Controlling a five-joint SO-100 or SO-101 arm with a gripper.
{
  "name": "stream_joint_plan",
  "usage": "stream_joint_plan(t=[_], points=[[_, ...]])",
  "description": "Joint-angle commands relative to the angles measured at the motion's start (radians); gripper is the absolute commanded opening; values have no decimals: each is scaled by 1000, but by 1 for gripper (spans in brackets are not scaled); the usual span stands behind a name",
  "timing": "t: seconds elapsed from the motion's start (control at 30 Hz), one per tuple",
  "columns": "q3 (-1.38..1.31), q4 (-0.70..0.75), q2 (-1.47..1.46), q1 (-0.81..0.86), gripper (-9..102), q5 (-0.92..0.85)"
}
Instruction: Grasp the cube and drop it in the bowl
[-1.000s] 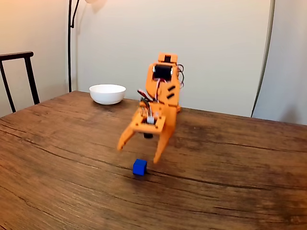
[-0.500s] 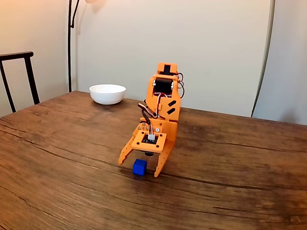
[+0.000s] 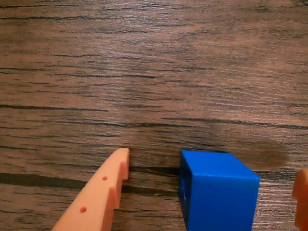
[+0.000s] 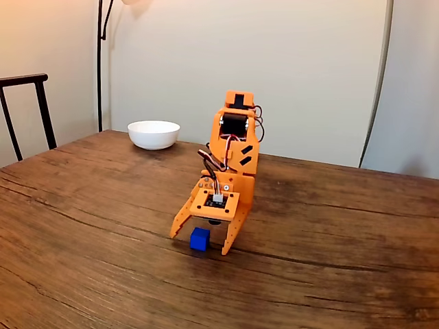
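Wooden table (image 4: 82, 226), plain wall behind. Orange gripper (image 4: 200, 242) down at mid-table, spread wide, holding nothing; blue cube (image 4: 199, 238) between its fingers, untouched. White bowl (image 4: 153, 133) near far edge. Risk: off-centre cube; closing may push it askew.

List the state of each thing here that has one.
blue cube: resting on the table, between the jaws, not gripped, gaps on both sides in the wrist view.
gripper: open, lowered around the cube.
white bowl: upright at the table's far side, contents not visible.
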Motion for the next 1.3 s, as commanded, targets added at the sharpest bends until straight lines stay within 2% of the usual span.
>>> stream_joint_plan(t=[0.0, 0.2, 0.9, 1.03, 1.27], points=[[-38, 43, 15, -5, 45, 5], [-52, 78, 17, -5, 32, 8], [-52, 75, 14, 5, 30, -6], [-51, 75, 14, 6, 22, -8], [-38, 66, 12, 8, 20, -14]])
